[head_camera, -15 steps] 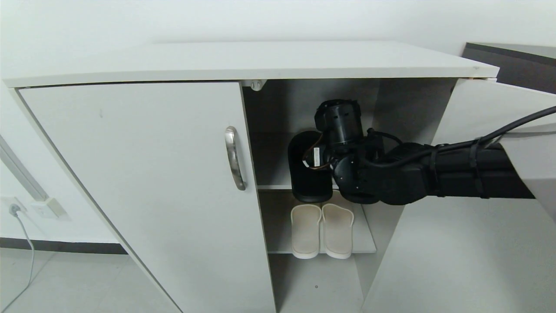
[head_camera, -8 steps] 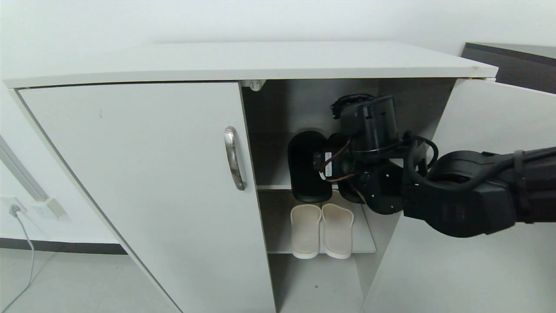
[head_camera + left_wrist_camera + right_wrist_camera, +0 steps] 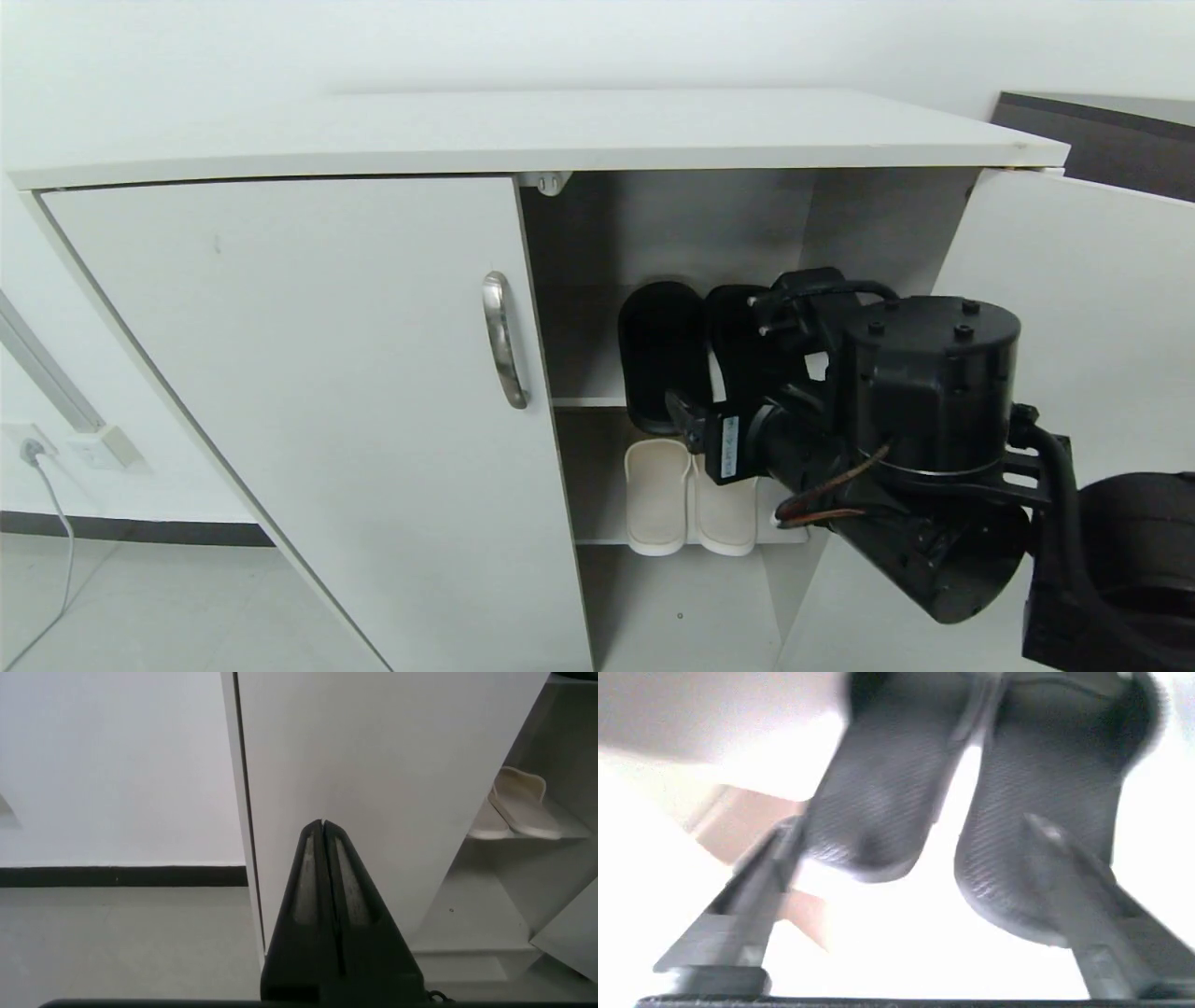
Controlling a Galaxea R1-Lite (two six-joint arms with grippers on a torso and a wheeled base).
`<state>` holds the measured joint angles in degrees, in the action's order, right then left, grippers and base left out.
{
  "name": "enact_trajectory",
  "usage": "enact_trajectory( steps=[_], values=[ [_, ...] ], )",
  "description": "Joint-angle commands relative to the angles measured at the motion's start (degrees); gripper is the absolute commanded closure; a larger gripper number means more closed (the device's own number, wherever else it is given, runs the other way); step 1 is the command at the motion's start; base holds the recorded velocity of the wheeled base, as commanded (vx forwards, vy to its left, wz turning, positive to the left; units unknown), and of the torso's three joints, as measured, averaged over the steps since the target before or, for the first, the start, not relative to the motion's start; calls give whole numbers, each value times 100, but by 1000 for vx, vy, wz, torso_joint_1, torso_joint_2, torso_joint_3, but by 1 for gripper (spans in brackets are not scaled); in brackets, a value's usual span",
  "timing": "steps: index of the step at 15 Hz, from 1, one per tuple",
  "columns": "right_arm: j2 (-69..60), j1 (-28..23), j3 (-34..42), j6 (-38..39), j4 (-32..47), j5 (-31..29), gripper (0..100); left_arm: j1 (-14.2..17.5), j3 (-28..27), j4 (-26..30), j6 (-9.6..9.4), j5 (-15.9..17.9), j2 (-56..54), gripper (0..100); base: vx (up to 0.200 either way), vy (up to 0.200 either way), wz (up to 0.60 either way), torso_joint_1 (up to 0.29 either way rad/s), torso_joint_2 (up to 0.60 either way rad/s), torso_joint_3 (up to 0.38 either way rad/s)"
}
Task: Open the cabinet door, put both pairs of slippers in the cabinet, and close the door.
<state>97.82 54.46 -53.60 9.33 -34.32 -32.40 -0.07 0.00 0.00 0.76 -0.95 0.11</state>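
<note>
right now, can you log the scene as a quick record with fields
cabinet: right door open, left door closed
upper shelf: black slippers, side by side
lower shelf: white slippers, side by side
right end effector: open, empty, in front of the black slippers
left end effector: shut, low by the closed left door
left to do: close the right door

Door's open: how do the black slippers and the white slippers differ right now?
The black slippers are dark, the white slippers cream. The black slippers sit on the upper shelf, the white slippers on the shelf below. The black slippers overhang their shelf edge more than the white slippers do. Shared: each pair lies side by side inside the cabinet.
</note>
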Motion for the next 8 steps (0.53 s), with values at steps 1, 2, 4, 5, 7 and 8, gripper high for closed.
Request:
enact_trajectory(
  steps=[1,2,4,5,7,8],
  values=[
    [-96,83,289,-115,-93,32,100,7,0,0,4,-2,-2,100,0,0,0,0,0,0],
    [-79,83,289,-115,-93,23,100,-1,0,0,4,-2,-2,100,0,0,0,0,0,0],
    [36,100,298,-115,-154,-12,100,-1,0,0,4,-2,-2,100,0,0,0,0,0,0],
    [62,109,306,-124,-207,-12,100,-1,0,0,4,-2,-2,100,0,0,0,0,0,0],
    [97,127,306,-133,-216,-29,100,-1,0,0,4,-2,-2,100,0,0,0,0,0,0],
    [106,127,306,-133,-216,-29,100,7,0,0,4,-2,-2,100,0,0,0,0,0,0]
  ],
)
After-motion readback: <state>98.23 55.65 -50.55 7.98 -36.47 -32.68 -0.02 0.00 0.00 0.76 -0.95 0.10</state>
